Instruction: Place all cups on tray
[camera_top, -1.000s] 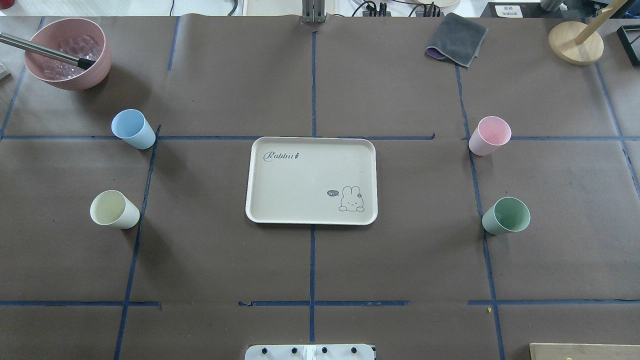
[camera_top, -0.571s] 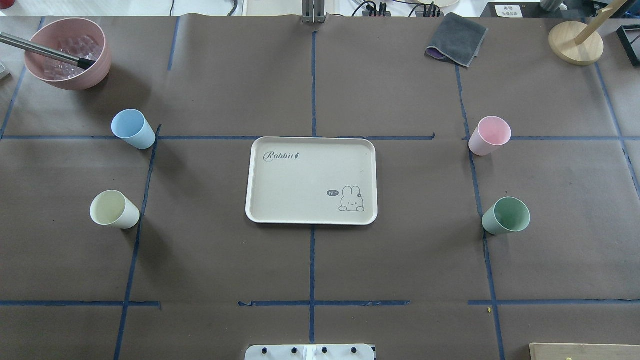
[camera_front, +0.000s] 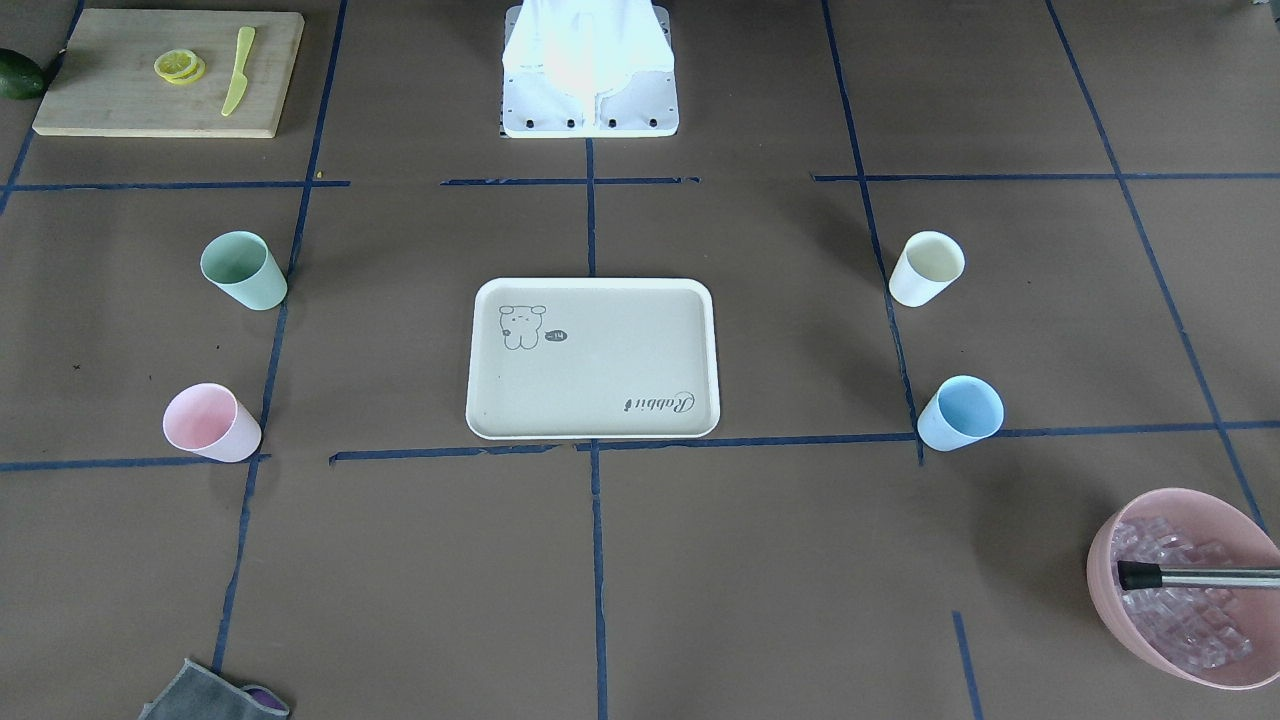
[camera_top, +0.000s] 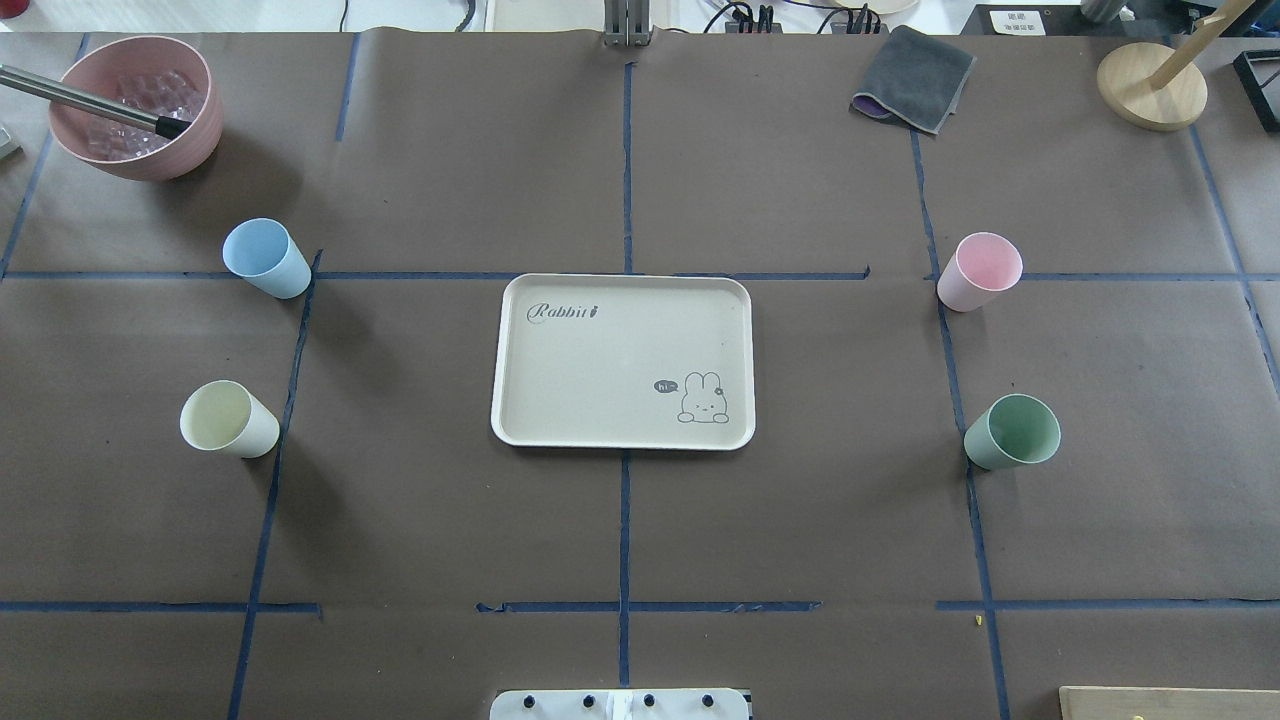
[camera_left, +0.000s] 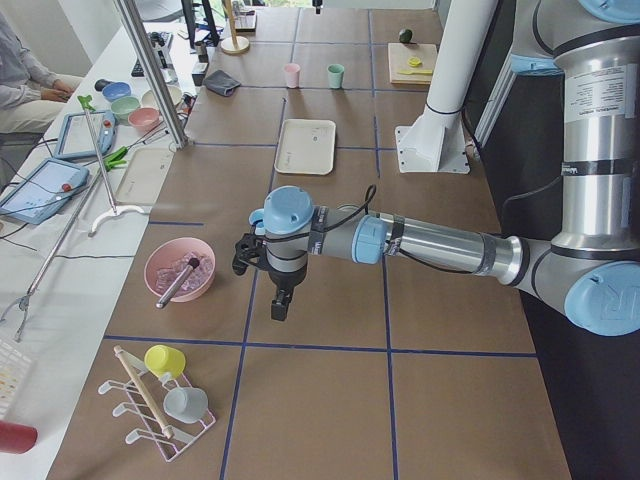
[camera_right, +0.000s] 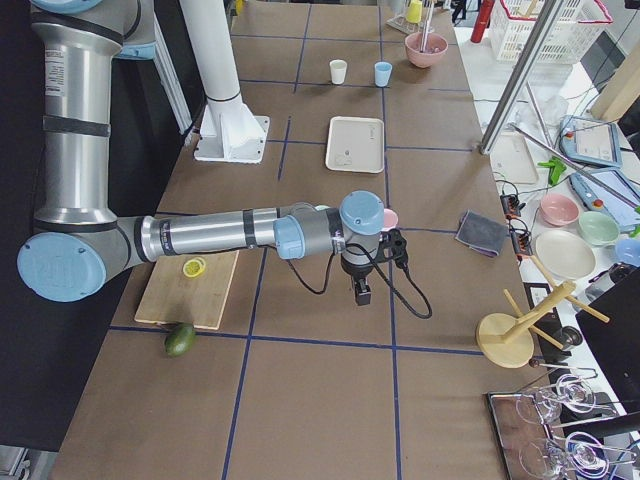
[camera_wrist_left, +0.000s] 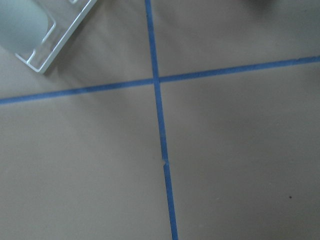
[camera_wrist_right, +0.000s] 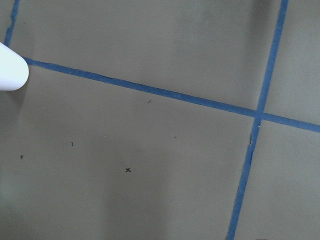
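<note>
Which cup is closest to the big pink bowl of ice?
The light blue cup. It is on the same side of the tray as the bowl, nearer than the cream cup; the pink cup and green cup are across the tray.

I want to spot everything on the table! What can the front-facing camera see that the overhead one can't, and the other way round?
Only front-facing: the lemon slices on the board and a dark green fruit beside it; overhead catches just the board's edge. Only overhead: the wooden stand at the far edge. Both: the tray, the four cups around it, blue, cream, pink and green, the bowl of ice and the grey cloth. Neither shows an arm.
</note>
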